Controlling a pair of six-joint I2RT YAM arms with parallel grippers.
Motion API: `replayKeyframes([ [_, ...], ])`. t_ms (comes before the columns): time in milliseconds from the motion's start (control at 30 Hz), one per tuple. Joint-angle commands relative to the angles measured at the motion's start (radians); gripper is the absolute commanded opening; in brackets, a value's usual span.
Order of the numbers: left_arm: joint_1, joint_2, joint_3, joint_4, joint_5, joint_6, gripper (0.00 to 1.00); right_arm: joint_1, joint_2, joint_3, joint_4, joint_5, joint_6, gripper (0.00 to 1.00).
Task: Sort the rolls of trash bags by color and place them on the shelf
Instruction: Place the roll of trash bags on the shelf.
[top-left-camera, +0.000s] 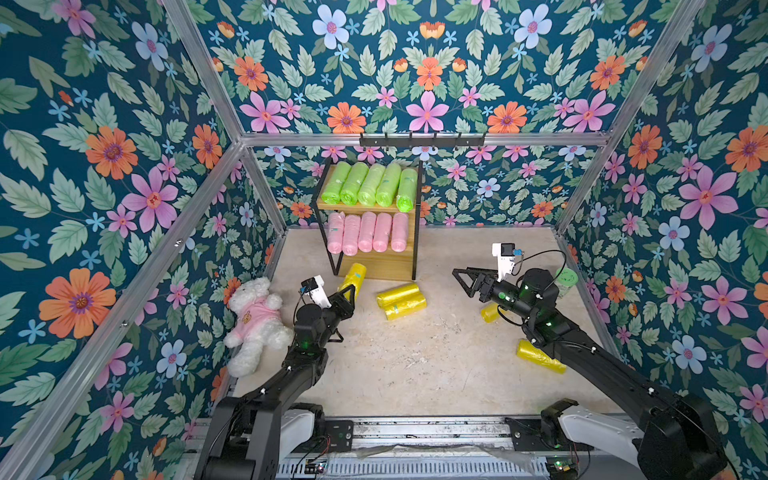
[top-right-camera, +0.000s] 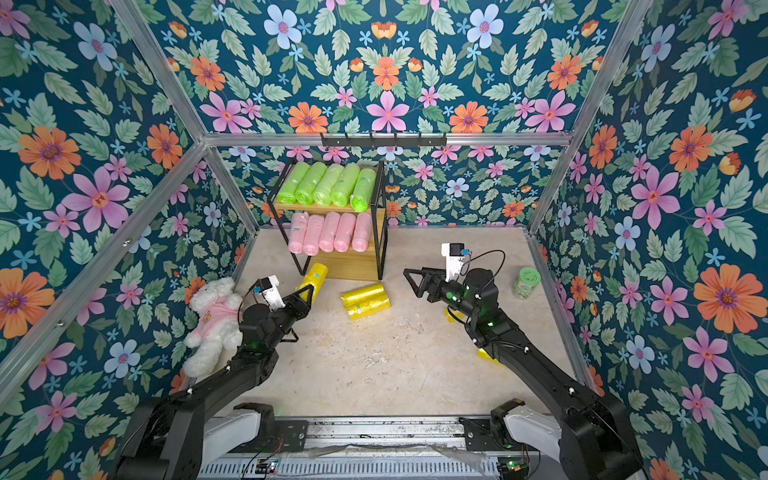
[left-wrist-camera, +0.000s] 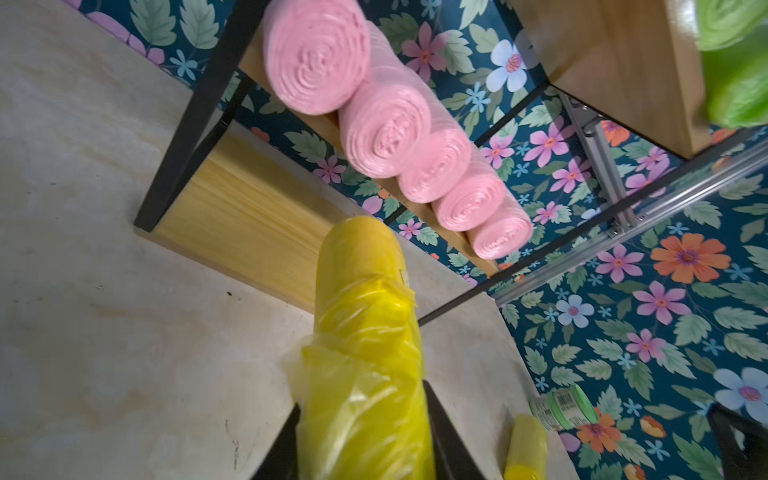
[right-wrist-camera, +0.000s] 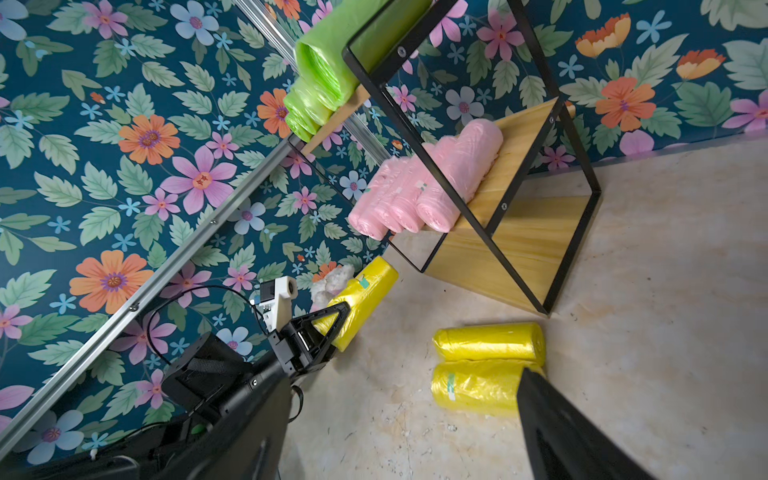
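Item: yellow roll (top-left-camera: 355, 274), pinched at its near end by your left gripper (top-left-camera: 348, 291), aimed at the shelf (top-left-camera: 382, 267)'s bare bottom tier. Green rolls (top-left-camera: 370, 185) fill the top tier and pink rolls (top-left-camera: 365, 232) the middle. Right gripper (top-left-camera: 462, 282): jaws spread, empty. Four yellow rolls (top-left-camera: 401, 296) lie on the floor.

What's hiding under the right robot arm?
Two yellow rolls lie on the table under the right arm: one by its wrist, one nearer the table's front edge. The arm covers part of each, and anything else beneath it is hidden.
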Motion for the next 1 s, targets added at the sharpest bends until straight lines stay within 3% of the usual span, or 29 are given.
replayKeyframes([
  [0,0.005,0.074,0.032,0.136,-0.035,0.009,0.31,0.0,0.017,0.015,0.029,-0.034,0.001,0.88],
  [267,0.034,0.257,0.088,0.202,-0.122,0.118,0.33,0.005,0.017,-0.006,0.049,-0.027,0.014,0.88],
  [500,0.061,0.467,0.162,0.343,-0.118,0.118,0.36,0.01,0.031,-0.007,0.051,-0.032,0.013,0.88],
  [967,0.086,0.72,0.339,0.357,-0.1,0.075,0.44,0.013,0.04,-0.01,0.036,-0.041,0.015,0.87],
])
